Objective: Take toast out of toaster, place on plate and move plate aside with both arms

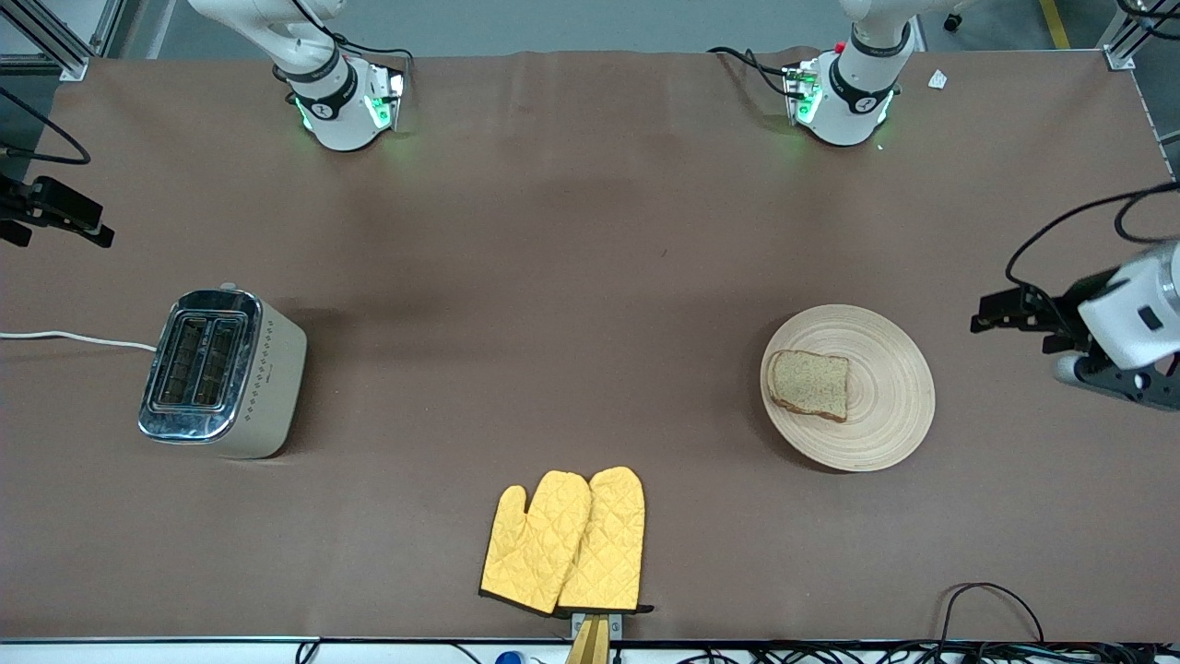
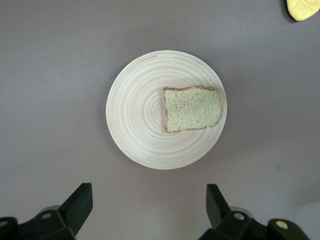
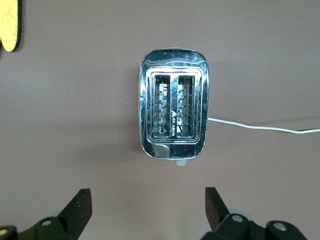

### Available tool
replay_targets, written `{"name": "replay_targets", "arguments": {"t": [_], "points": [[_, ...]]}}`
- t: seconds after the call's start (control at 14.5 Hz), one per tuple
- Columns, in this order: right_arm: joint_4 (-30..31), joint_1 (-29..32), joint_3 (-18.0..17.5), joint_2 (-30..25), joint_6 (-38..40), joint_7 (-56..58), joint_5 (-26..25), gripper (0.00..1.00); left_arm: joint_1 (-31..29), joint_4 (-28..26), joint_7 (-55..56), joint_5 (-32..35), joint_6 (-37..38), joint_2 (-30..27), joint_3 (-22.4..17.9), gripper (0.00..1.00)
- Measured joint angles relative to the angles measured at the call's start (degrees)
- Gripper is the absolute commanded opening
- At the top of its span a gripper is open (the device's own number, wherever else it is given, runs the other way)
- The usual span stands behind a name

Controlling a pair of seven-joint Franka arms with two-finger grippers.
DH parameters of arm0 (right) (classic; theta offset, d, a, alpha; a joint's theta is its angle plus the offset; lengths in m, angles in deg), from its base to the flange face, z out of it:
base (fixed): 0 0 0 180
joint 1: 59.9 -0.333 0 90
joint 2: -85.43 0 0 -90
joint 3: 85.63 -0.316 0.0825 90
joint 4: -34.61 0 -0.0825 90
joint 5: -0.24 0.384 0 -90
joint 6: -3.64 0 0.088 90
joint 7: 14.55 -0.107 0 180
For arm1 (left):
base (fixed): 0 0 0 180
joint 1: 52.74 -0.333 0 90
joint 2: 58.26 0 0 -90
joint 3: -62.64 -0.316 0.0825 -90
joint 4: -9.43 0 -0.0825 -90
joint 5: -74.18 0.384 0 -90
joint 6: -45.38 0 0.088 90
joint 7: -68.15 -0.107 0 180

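Observation:
The toast (image 1: 809, 384) lies flat on the round wooden plate (image 1: 885, 406), on the part of the plate toward the right arm's end. The plate sits on the table toward the left arm's end. My left gripper (image 1: 1009, 323) hangs open and empty in the air over the table edge beside the plate. Its wrist view shows the plate (image 2: 140, 115) and toast (image 2: 192, 108) below the open gripper (image 2: 150, 197). My right gripper (image 1: 55, 217) is open and empty, up over the right arm's end of the table; it also shows in its own wrist view (image 3: 148, 200).
A chrome-topped toaster (image 1: 221, 373) with two empty slots stands toward the right arm's end, its white cord (image 1: 74, 339) running off the table; the right wrist view shows it from above (image 3: 173, 102). Two yellow quilted oven mitts (image 1: 564, 541) lie at the table edge nearest the front camera.

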Motion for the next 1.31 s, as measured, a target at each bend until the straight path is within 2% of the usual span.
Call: {"name": "replay_targets", "arguments": {"t": [0.34, 0.83, 0.97, 1.31], "points": [[0.0, 0.0, 0.0, 0.0, 0.0, 0.0, 0.0, 1.00, 1.0, -1.6, 5.6, 1.8, 3.1, -7.0, 0.0, 1.00], [0.0, 0.0, 0.1, 0.0, 0.0, 0.0, 0.0, 1.00, 1.7, -2.4, 7.9, 1.9, 0.7, -8.4, -1.1, 1.00], [0.0, 0.0, 0.1, 0.0, 0.0, 0.0, 0.0, 1.00, 5.1, -4.1, 8.9, 1.9, 0.7, -10.7, -3.6, 1.00], [0.0, 0.0, 0.0, 0.0, 0.0, 0.0, 0.0, 1.00, 14.7, -7.9, 9.0, 1.9, 0.0, -14.6, -14.5, 1.00]]}}
